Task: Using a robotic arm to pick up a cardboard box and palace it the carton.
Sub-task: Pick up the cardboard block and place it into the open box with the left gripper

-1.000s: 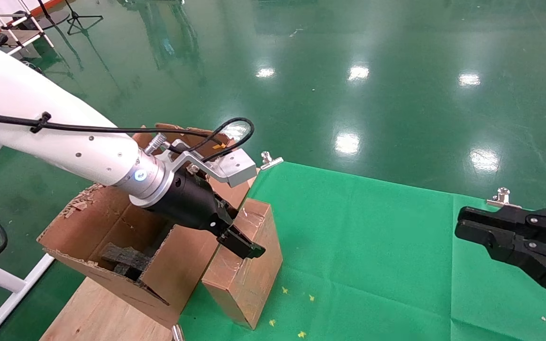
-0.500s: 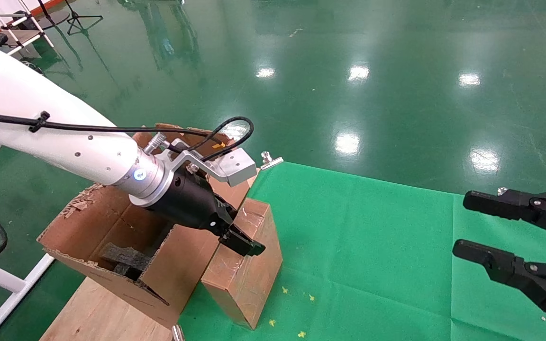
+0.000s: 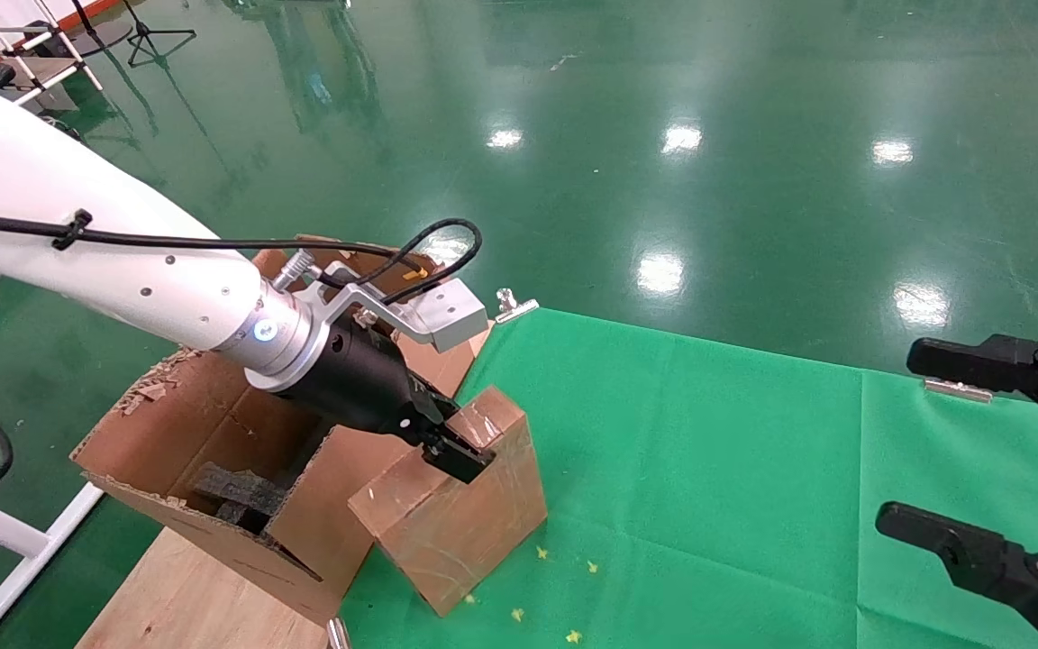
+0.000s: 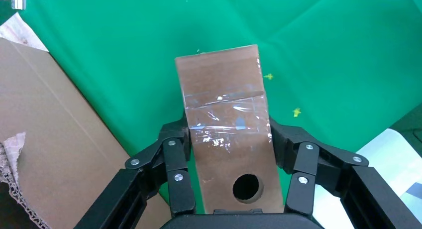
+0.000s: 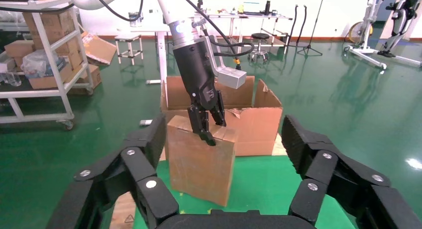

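1. The left gripper (image 3: pixel 456 451) is clamped on the top end of the box (image 3: pixel 456 523), one finger (image 4: pixel 174 159) on each side face, as the left wrist view shows.
2. The fingers grip just beside a band of clear tape (image 4: pixel 226 117) that crosses the box's top face, and a small round hole (image 4: pixel 247 187) lies nearer the gripper's palm.
3. The box is tilted. Its lower end is at the green cloth (image 3: pixel 708 469) that covers the surface, and its upper end leans toward the carton (image 3: pixel 213 442).
4. Whether the lower edge touches the cloth cannot be told from these views.
5. The carton sits just to the left of the box, at the cloth's left edge. Its flaps are ragged and torn, and black foam (image 3: pixel 235 496) shows inside.
6. The white left arm (image 3: pixel 104 261) reaches over the carton, with a blue light ring at its silver wrist and a black cable (image 3: pixel 213 242) running along it.
7. A few small yellow flecks (image 3: pixel 573 635) lie on the cloth near the box.
8. The right gripper (image 3: pixel 978 451) hangs over the right side of the cloth, well apart from the box, its fingers spread wide and holding nothing.
9. A metal clip (image 3: pixel 512 306) holds the cloth at its far edge, near the carton.
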Controlling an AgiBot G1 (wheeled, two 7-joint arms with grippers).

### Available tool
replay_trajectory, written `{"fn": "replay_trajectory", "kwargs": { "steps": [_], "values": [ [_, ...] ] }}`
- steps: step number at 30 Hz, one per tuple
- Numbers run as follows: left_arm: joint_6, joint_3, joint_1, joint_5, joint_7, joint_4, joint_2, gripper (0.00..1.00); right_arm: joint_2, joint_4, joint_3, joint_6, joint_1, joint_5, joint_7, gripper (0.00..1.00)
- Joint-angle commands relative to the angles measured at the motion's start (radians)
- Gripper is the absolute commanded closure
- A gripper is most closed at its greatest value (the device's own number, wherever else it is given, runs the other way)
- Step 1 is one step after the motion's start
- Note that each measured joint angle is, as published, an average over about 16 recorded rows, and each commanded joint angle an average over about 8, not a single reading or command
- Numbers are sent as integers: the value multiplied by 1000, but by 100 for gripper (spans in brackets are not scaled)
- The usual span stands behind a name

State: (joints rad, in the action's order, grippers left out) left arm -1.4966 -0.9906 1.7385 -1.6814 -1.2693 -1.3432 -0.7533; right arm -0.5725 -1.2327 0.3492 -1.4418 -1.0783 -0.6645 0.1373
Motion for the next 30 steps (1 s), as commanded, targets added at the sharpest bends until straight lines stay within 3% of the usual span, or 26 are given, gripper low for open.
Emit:
{"fn": "replay_trajectory", "kwargs": {
  "steps": [1,10,18,23,30],
  "values": [
    [1,-1,1,-2,2,4,-2,100,0,0,0,0,0,0,0,0],
    [3,56,72,62,109,104,33,100,0,0,0,0,0,0,0,0],
    [-52,145,243,160,326,333,75,100,0,0,0,0,0,0,0,0],
    [-75,146,365,126,467,503,95,100,0,0,0,0,0,0,0,0],
    [-76,84,504,19,642,717,109,100,0,0,0,0,0,0,0,0]
  ]
}}
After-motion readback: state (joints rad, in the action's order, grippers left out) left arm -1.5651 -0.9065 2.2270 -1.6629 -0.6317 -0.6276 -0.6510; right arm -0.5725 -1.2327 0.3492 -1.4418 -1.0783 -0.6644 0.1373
